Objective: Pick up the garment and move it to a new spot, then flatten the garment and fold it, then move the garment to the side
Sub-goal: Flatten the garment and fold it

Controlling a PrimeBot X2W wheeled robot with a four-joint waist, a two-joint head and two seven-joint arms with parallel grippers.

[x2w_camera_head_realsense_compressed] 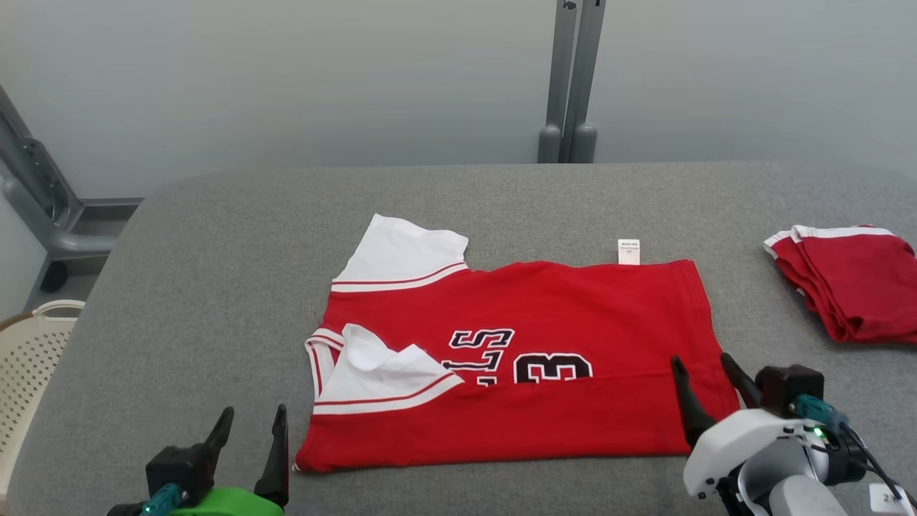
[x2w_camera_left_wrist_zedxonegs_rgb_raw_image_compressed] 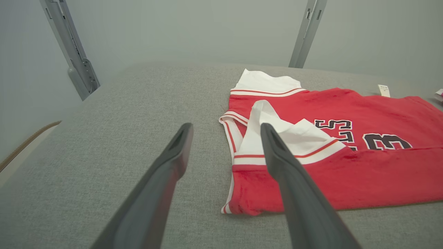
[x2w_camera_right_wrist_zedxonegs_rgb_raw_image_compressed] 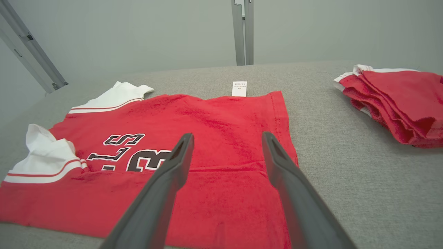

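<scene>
The garment (x2w_camera_head_realsense_compressed: 544, 315) is a red jersey with white sleeves and black lettering, lying on the grey table with its near long edge folded over toward the middle. It also shows in the left wrist view as the garment (x2w_camera_left_wrist_zedxonegs_rgb_raw_image_compressed: 346, 173) and in the right wrist view as the garment (x2w_camera_right_wrist_zedxonegs_rgb_raw_image_compressed: 214, 138). My left gripper (x2w_camera_head_realsense_compressed: 254, 421) is open, hovering near the table's front edge just left of the garment's near-left corner. My right gripper (x2w_camera_head_realsense_compressed: 704, 364) is open above the garment's near-right corner, with nothing between its fingers (x2w_camera_right_wrist_zedxonegs_rgb_raw_image_compressed: 180, 162).
A stack of folded red and white garments (x2w_camera_head_realsense_compressed: 845, 279) lies at the table's right edge. A white label (x2w_camera_head_realsense_compressed: 628, 251) sticks out at the jersey's far hem. A cream perforated basket (x2w_camera_head_realsense_compressed: 29, 365) stands off the table's left side. Grey posts (x2w_camera_head_realsense_compressed: 571, 79) rise behind the table.
</scene>
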